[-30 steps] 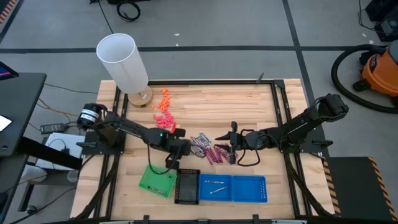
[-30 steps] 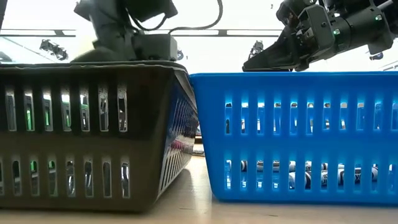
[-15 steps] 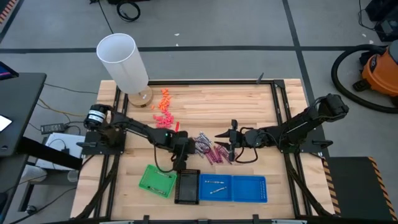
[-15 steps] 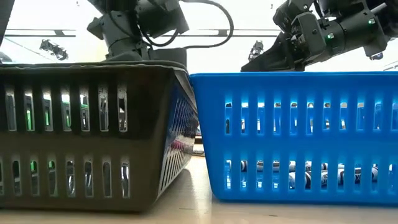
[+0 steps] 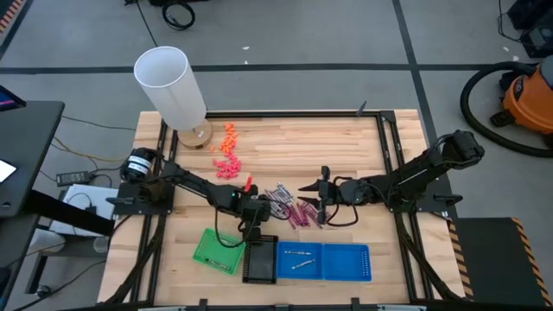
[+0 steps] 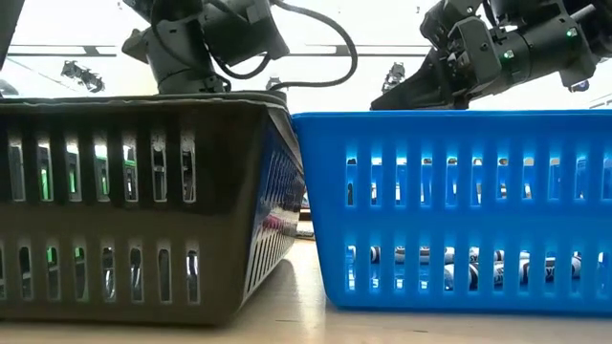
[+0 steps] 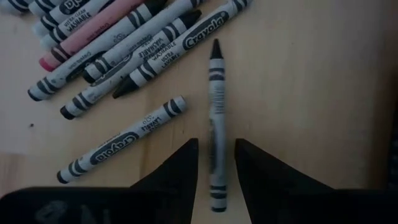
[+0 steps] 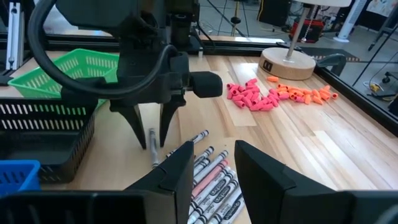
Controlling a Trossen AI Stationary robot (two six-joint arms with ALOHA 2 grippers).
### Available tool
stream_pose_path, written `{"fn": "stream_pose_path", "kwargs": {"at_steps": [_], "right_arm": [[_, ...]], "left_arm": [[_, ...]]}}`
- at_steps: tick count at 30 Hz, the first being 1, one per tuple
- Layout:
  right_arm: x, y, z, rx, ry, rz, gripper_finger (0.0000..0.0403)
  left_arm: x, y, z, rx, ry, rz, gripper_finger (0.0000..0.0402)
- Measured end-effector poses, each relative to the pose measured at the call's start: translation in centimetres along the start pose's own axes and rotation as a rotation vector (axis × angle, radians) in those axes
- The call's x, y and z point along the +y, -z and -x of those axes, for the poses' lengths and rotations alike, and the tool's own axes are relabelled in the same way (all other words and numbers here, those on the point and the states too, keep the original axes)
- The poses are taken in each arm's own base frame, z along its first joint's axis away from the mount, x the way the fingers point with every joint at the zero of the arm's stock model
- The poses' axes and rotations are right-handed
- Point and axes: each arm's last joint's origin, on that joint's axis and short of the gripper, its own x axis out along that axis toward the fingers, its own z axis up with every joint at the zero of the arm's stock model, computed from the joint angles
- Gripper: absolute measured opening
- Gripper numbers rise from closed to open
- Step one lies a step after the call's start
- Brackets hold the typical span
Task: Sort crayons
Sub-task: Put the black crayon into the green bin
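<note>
Grey-silver and magenta crayons (image 5: 289, 207) lie in a loose pile (image 7: 118, 37) at mid-table. One grey crayon (image 7: 216, 118) lies apart from the pile on the wood, on its side. My left gripper (image 7: 216, 163) points down over it, open, one finger on either side of the crayon's blunt end; I see a gap on both sides. The right wrist view shows the same gripper (image 8: 151, 140) just above the wood. My right gripper (image 5: 304, 190) hovers open over the pile's right side, with nothing between its fingers (image 8: 214, 163).
Along the near edge stand a green tray (image 5: 218, 250), a black tray (image 5: 260, 259) and two blue trays (image 5: 324, 262), one holding a few crayons. Orange and pink lumps (image 5: 228, 151) lie at the far left beside a white cylinder (image 5: 171, 86).
My left gripper has sunk toward the single grey crayon, shifting a little toward the near edge, and has rolled about its own pointing line. Its fingers stand as far apart as before. The crayons have stayed where they were.
</note>
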Motion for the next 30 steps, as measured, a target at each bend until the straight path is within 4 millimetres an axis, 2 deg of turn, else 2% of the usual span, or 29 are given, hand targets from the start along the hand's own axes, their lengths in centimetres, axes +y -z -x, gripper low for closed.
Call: {"fn": "stream_pose_path", "kwargs": {"at_steps": [8, 16, 22, 26, 30], "right_arm": [[0.0, 0.0, 0.0, -0.002, 0.000, -0.001, 0.0127], [0.0, 0.0, 0.0, -0.002, -0.002, -0.002, 0.0127], [0.0, 0.0, 0.0, -0.001, -0.008, -0.005, 0.0127], [0.1, 0.0, 0.0, 0.001, -0.010, -0.007, 0.0127], [0.1, 0.0, 0.0, 0.005, -0.010, -0.006, 0.0127]], "left_arm": [[0.0, 0.2, -0.3, 0.027, -0.011, 0.001, 0.0106], [0.0, 0.4, -0.4, 0.044, -0.024, -0.003, 0.0015], [0.0, 0.5, 0.0, 0.044, -0.026, 0.004, 0.0023], [0.5, 1.0, 1.6, 0.079, -0.056, 0.003, 0.0023], [1.0, 0.8, 4.4, 0.038, -0.077, 0.034, 0.0023]]}}
